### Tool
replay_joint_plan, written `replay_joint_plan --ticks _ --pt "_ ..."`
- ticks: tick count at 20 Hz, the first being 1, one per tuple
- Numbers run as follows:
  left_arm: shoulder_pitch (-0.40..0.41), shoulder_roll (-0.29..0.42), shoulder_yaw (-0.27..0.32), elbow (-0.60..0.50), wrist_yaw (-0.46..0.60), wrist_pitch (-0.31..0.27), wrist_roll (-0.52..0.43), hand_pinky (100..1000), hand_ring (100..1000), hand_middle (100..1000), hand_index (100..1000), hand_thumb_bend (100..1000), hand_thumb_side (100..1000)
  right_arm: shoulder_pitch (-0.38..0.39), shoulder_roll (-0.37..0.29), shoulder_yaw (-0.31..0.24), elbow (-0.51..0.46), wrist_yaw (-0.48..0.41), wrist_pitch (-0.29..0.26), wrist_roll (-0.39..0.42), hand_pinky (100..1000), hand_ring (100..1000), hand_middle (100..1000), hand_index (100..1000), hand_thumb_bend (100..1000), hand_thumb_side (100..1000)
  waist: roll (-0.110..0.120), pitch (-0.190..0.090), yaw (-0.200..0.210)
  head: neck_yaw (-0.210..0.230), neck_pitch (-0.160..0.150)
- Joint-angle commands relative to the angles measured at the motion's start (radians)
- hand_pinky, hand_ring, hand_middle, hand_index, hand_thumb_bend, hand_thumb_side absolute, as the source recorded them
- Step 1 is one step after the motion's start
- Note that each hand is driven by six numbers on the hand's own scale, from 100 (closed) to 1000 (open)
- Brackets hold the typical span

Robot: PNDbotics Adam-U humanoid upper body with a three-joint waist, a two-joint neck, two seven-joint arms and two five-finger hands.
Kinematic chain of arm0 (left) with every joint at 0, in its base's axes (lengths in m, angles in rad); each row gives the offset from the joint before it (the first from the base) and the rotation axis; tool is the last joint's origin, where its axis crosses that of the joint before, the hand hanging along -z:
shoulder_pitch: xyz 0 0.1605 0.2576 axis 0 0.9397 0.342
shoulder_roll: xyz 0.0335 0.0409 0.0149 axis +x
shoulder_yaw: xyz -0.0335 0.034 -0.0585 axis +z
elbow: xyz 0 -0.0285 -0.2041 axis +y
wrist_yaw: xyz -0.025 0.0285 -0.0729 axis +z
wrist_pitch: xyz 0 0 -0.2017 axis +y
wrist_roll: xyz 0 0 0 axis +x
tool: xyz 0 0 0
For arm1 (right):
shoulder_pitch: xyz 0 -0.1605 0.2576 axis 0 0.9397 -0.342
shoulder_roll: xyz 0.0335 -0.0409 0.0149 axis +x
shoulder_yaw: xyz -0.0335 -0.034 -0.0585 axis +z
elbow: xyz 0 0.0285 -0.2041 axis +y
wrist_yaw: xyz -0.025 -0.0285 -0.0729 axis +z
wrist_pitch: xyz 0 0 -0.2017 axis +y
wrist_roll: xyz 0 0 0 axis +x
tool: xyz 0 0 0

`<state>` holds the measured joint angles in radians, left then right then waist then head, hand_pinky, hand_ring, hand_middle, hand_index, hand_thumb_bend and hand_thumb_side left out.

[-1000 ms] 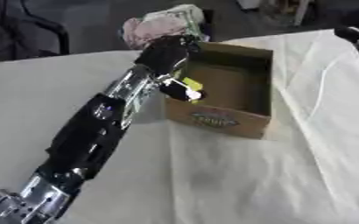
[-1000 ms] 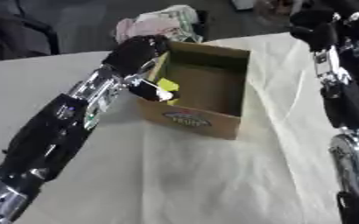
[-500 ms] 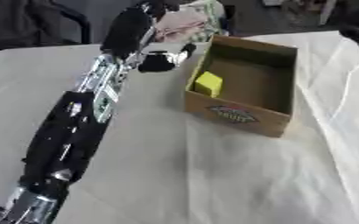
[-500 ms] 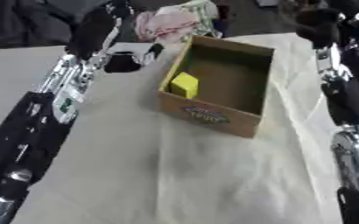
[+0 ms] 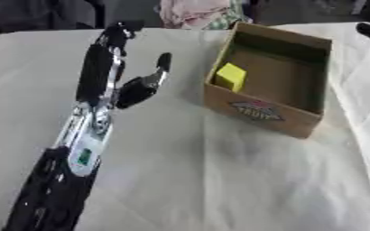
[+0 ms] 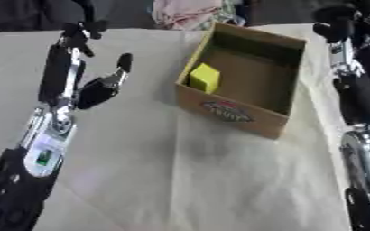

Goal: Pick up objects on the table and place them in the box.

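A brown cardboard box (image 5: 261,113) stands open on the white cloth, right of centre. Inside it, a yellow block (image 5: 231,76) lies against the left wall. Left of the box, my left hand (image 5: 99,67) hovers apart from it, open with the fingers stretched toward the far edge, the thumb spread toward the box, and nothing held. My right hand (image 6: 339,23) shows as a dark shape at the upper right, beyond the box's far corner, and its arm runs down the right edge.
A pink and white bundle of cloth (image 5: 194,11) lies at the table's far edge behind the box. The white tablecloth (image 5: 219,176) stretches toward me in front of the box. My left forearm crosses the lower left.
One second ago my left hand held the yellow block over the box's left wall. The block now lies in the box, and the hand has drawn back to the left, open. The camera has shifted too.
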<state>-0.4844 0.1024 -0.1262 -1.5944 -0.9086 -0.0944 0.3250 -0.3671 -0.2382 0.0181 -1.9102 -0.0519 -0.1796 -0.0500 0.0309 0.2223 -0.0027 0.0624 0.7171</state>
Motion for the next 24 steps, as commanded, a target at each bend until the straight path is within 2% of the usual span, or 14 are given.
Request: replay_joint_plan --ticks 1,4,7,12,19,24 --pt "0.044 -0.001 -0.030 -0.074 0.054 0.052 -0.012 451 680 684 850 333 750 0.000 0.001 -0.008 -0.013 0.014 0.001 -0.003 836 815 682 901 100 517 -0.005 -0.014 0.003 -0.013 -0.007" --pt "0.123 0.000 -0.056 -0.147 0.103 0.098 -0.005 447 675 681 849 321 741 0.006 0.005 -0.004 -0.009 0.017 0.001 0.000 836 815 681 901 100 518 -0.007 -0.020 0.009 -0.015 -0.008" --pt "0.189 -0.001 -0.080 -0.222 0.150 0.117 0.022 444 670 677 846 313 737 0.013 0.010 0.000 -0.005 0.017 0.002 0.005 837 815 680 900 100 519 -0.011 -0.027 0.007 -0.019 -0.007" --pt "0.223 -0.005 -0.085 -0.307 0.232 0.169 0.013 440 662 670 845 310 741 0.016 0.012 -0.001 -0.001 0.016 0.002 0.005 837 815 676 901 100 517 -0.013 -0.034 0.014 -0.023 -0.005" --pt "0.230 0.002 -0.070 -0.317 0.356 0.162 0.008 435 652 660 840 311 745 0.017 0.012 0.001 0.000 0.015 0.002 0.008 837 815 676 901 100 518 -0.011 -0.038 0.016 -0.029 0.001" --pt "0.225 0.012 -0.060 -0.313 0.450 0.138 0.014 434 650 657 839 312 742 0.019 0.012 0.001 0.001 0.015 0.003 0.009 837 815 676 901 100 517 0.001 -0.042 -0.017 -0.034 0.004"
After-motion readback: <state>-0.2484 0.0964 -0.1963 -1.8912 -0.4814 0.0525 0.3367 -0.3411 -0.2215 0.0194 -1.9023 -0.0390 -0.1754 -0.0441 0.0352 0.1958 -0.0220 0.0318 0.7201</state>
